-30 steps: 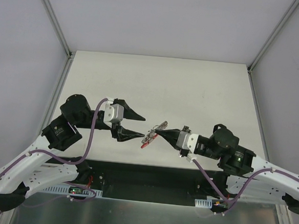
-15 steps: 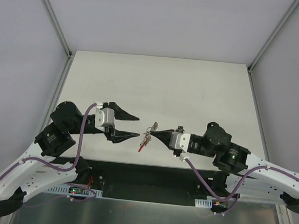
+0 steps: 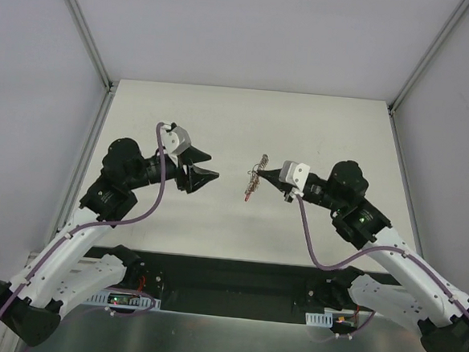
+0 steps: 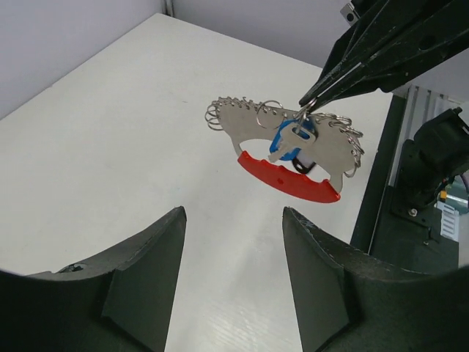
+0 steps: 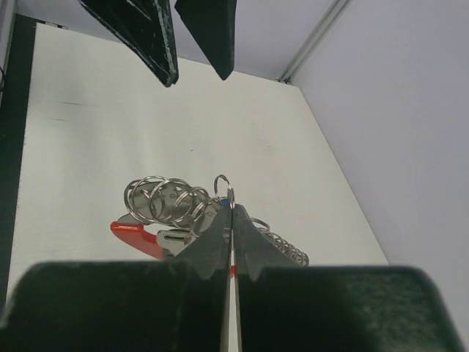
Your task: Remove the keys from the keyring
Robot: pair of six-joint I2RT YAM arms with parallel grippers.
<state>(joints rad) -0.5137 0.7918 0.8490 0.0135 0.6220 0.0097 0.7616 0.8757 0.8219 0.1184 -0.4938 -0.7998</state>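
Our right gripper (image 5: 231, 214) is pinched tight on a small ring of the keyring (image 4: 253, 125) and holds it in the air above the table (image 3: 318, 125). The keys (image 4: 292, 141) and red tag (image 4: 287, 176) hang beneath. Our left gripper (image 4: 233, 220) faces it with fingers apart, gripping nothing. Both arms reach inward with wrists raised, their tips well apart.

open gap between left hand (image 3: 213, 168) and dangling keyring (image 3: 253, 184); right hand (image 3: 265, 176) blocks far side.

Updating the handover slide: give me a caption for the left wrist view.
Shut right gripper pinches the keyring and keys in front of the open left gripper.
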